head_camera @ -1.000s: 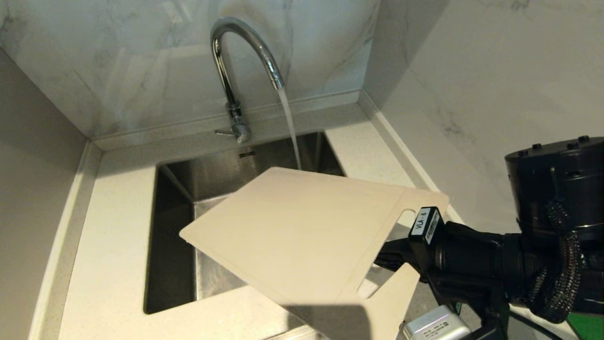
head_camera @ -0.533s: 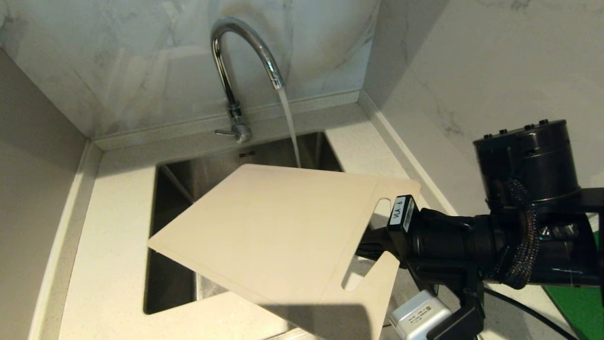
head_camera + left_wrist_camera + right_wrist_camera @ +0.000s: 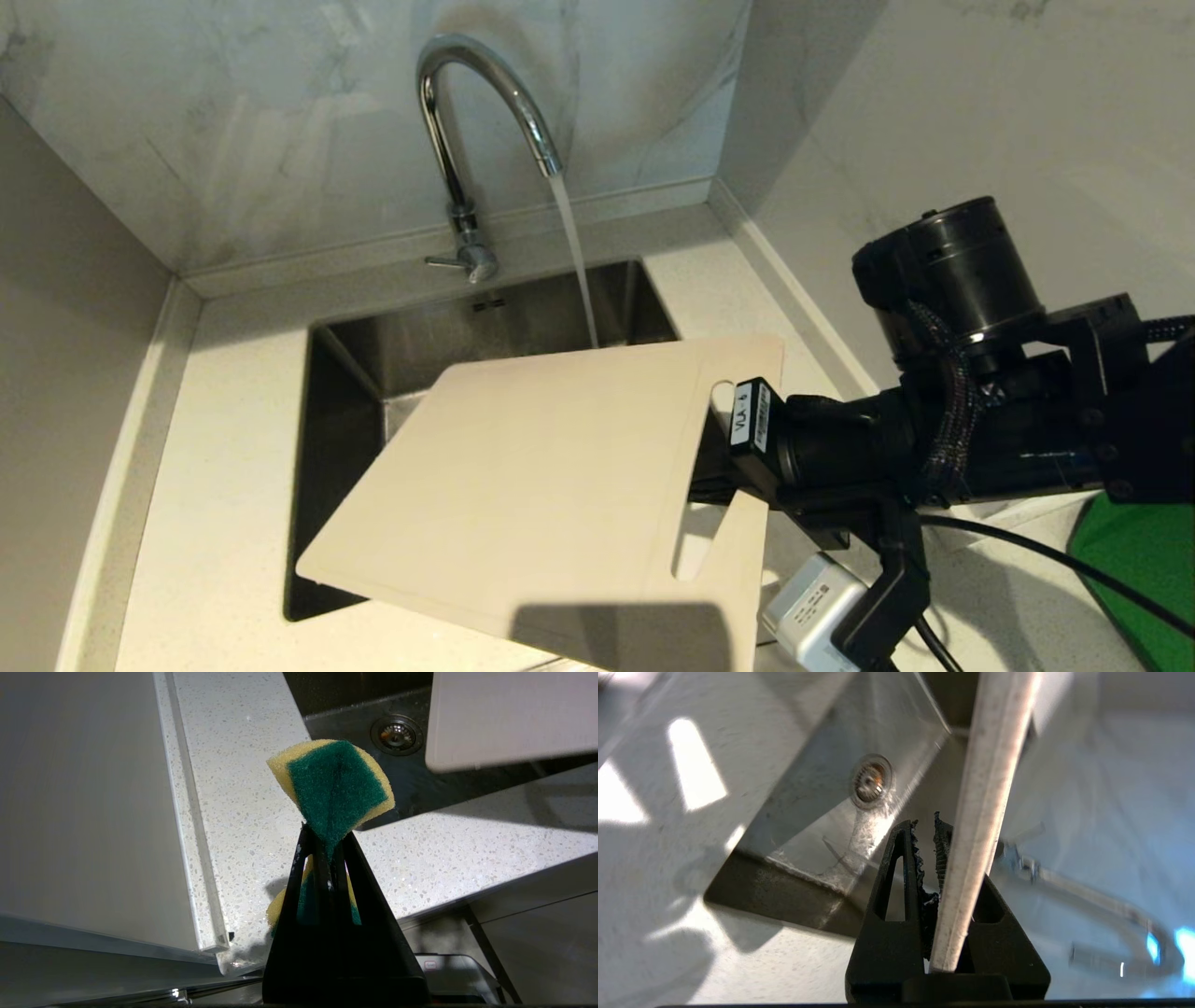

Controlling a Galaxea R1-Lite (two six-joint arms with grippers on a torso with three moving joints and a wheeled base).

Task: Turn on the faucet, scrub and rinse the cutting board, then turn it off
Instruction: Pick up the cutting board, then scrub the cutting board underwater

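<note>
- Pale speckled counter [image 3: 233,448], steel sink [image 3: 345,392] centre frame.
- Cream plastic cutting board [image 3: 532,485] slopes lower left, just short of the water from the chrome gooseneck faucet [image 3: 476,103].
- Right gripper [image 3: 719,462] clamps its slotted right edge.
- Left gripper [image 3: 327,854] pinches a green-yellow sponge [image 3: 334,788].

The left gripper [image 3: 329,851] pinches a green-and-yellow sponge [image 3: 334,786] above the counter's [image 3: 243,812] front edge, beside the sink [image 3: 416,784], the cutting board's [image 3: 509,716] corner hanging over the drain [image 3: 396,734].
</note>
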